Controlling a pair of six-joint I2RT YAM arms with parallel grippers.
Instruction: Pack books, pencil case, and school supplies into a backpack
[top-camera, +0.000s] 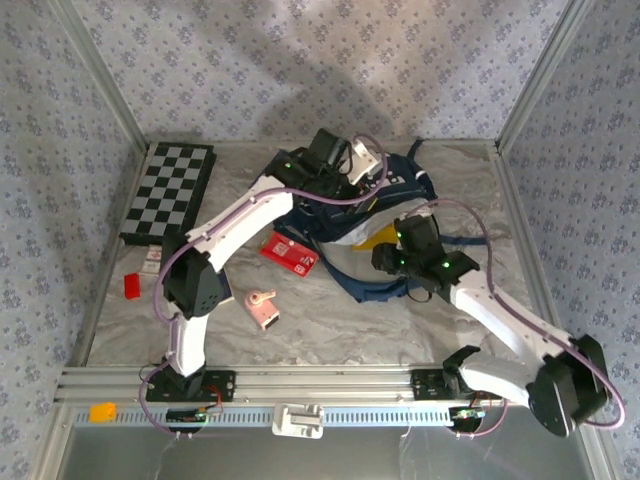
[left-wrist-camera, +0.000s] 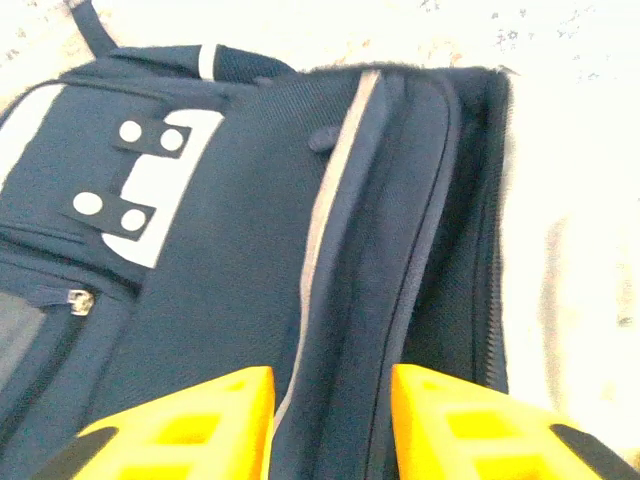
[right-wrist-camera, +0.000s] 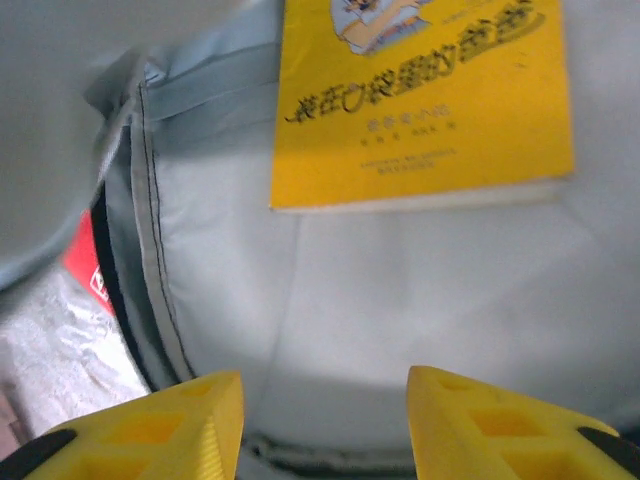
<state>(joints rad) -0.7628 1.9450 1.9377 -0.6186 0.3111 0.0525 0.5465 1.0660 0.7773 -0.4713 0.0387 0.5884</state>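
While the right gripper (right-wrist-camera: 325, 420) hangs over the bag, its two yellow fingers (right-wrist-camera: 170, 425) are spread apart with nothing between them. Just past them is the pale grey inside of the backpack (right-wrist-camera: 380, 300). One yellow book (right-wrist-camera: 420, 100) with a cartoon on its cover lies flat in there. By the left edge of the bag's mouth, a bit of the red pencil case (right-wrist-camera: 85, 260) shows outside, on the table (top-camera: 470, 200).

The left gripper (left-wrist-camera: 330, 420) has the edge of the backpack's flap between its fingers and holds it up. It hangs close over the blue outside of the backpack, by a pale stripe and a zip edge.

Seen from above, the one backpack lies at the back middle of the table with its mouth toward the right arm. The one pencil case lies flat just beside the bag, on its left. One small pink gadget (top-camera: 262, 308) sits nearer the front, apart from the pencil case. One checkered board (top-camera: 168, 192) lies by the back left wall. One tiny red block (top-camera: 132, 285) sits near the left edge. Bare table shows in front of the bag and to its right.
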